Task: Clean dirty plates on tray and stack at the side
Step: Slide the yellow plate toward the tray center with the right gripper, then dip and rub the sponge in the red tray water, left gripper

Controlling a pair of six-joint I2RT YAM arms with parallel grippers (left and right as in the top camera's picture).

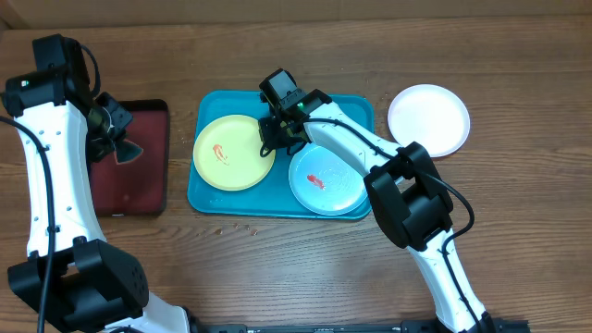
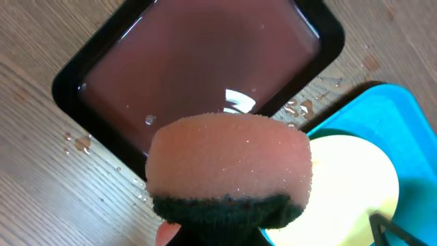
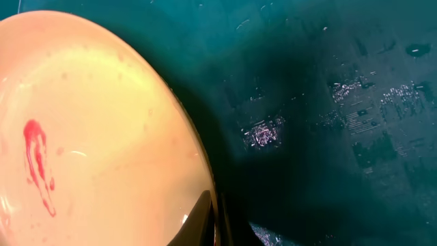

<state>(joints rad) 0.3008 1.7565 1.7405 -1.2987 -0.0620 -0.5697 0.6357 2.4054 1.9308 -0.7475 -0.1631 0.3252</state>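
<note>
Nearest the left wrist lens, a sponge [image 2: 229,164], orange foam over a dark scrubbing layer, clamped in the left gripper [image 1: 115,137] and hanging above the dark red tray [image 2: 198,61], itself filmed with water, with drops on the table [image 2: 41,171] beside its rim. Nearest the right wrist lens, one fingertip [image 3: 205,217] of the right gripper [image 1: 281,129] at the rim of the yellow-green plate [image 3: 95,102]; impossible to tell whether clamped on that rim or merely beside it, or how wide the gap. Further out on that plate, a red smear [image 3: 39,164], unwiped. Plate lying in the left half of the turquoise tray [image 1: 356,109], wet tray floor glinting at the right of the right wrist view. Lower right of the tray in the overhead view, the pale mint plate [image 1: 338,190], also smeared red, just beside the yellow-green one. Farthest, upper right of the overhead view, the white plate [image 1: 428,120], off the tray on the table and apparently clean: probably one of three done. Likely trouble from here: a shallow pinch on wet, slick plastic letting the plate slip or tilt into its mint neighbour; scrubbing pressure against an unsteadied plate skating it across the wet tray; both arms crowding the same plate and knocking together.
</note>
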